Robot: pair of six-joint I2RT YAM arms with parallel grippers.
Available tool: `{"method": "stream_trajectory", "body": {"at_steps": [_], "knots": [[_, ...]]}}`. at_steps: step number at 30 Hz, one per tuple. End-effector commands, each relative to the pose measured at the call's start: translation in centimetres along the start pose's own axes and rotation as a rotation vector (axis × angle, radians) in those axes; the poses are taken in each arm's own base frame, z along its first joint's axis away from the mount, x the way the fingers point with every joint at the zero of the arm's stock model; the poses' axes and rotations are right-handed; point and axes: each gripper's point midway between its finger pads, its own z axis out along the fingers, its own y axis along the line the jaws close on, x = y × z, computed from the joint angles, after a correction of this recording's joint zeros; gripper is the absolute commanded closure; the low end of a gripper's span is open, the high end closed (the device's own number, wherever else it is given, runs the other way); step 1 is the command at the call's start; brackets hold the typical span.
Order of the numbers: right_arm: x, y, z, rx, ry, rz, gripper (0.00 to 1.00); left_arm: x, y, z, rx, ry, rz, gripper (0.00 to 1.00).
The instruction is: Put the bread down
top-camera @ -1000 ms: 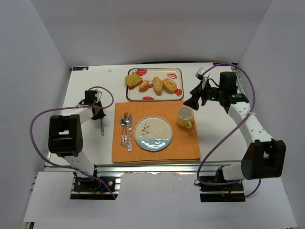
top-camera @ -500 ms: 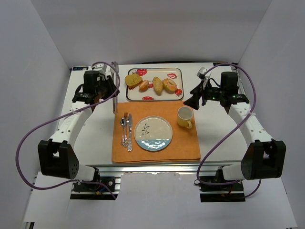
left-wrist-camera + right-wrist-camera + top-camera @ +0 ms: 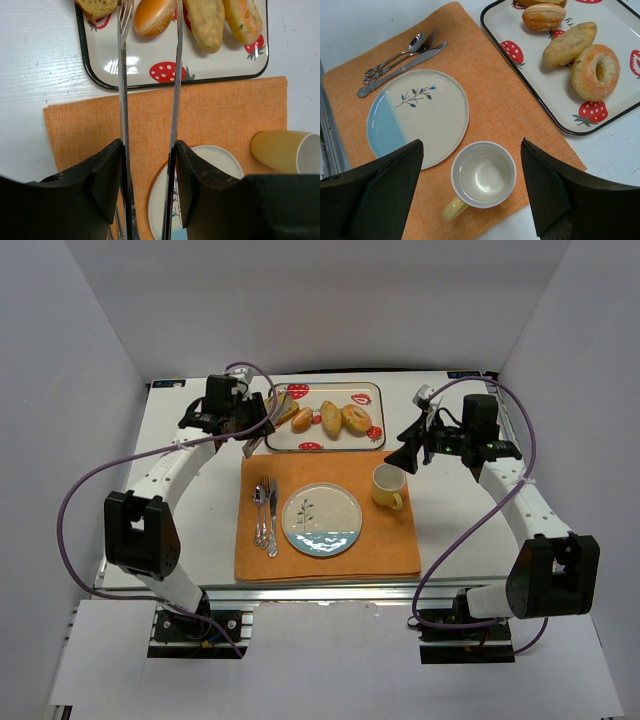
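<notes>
The bread, a small orange-brown oval bun (image 3: 301,419), lies on the strawberry tray (image 3: 340,443) between a square slice and a longer roll. It also shows in the left wrist view (image 3: 152,15) and the right wrist view (image 3: 543,16). My left gripper (image 3: 252,422) (image 3: 148,145) is shut on metal tongs (image 3: 123,100). The tongs' tips stand open in the air over the square slice, left of the bun. My right gripper (image 3: 408,455) (image 3: 471,150) is open and empty above the yellow cup (image 3: 483,175). The plate (image 3: 322,521) sits on the orange mat.
The tray also holds a square slice (image 3: 279,409), a long roll (image 3: 569,44) and a ring-shaped bagel (image 3: 595,71). Spoon, fork and knife (image 3: 265,515) lie left of the plate on the orange mat (image 3: 390,540). The yellow cup (image 3: 388,486) stands right of the plate.
My left arm has swung from the table's left side up and right to the tray, bringing the tongs over its left end. The right arm has barely moved.
</notes>
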Motion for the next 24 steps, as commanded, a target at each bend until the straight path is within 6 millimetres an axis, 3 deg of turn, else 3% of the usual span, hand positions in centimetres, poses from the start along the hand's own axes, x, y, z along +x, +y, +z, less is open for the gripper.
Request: {"method": "stream_trajectory", "body": {"at_steps": [1,11,16,24], "knots": [[-1.4,0.5,-0.6,-0.01,-0.045,-0.041,0.17,-2.5,-1.5,-0.2,0.008,-0.051,0.068,0.45],[-1.2,0.3,-0.6,-0.009,-0.046,-0.032,0.17,-0.8,-2.4,4.1,-0.03,0.01,0.285,0.45],[-1.0,0.2,-0.6,-0.009,-0.042,-0.023,0.17,-0.7,-1.6,5.9,-0.125,0.015,0.366,0.44],[-0.9,0.0,-0.7,-0.006,-0.041,-0.016,0.17,-1.6,-1.9,6.7,-0.182,-0.003,0.441,0.44]]}}
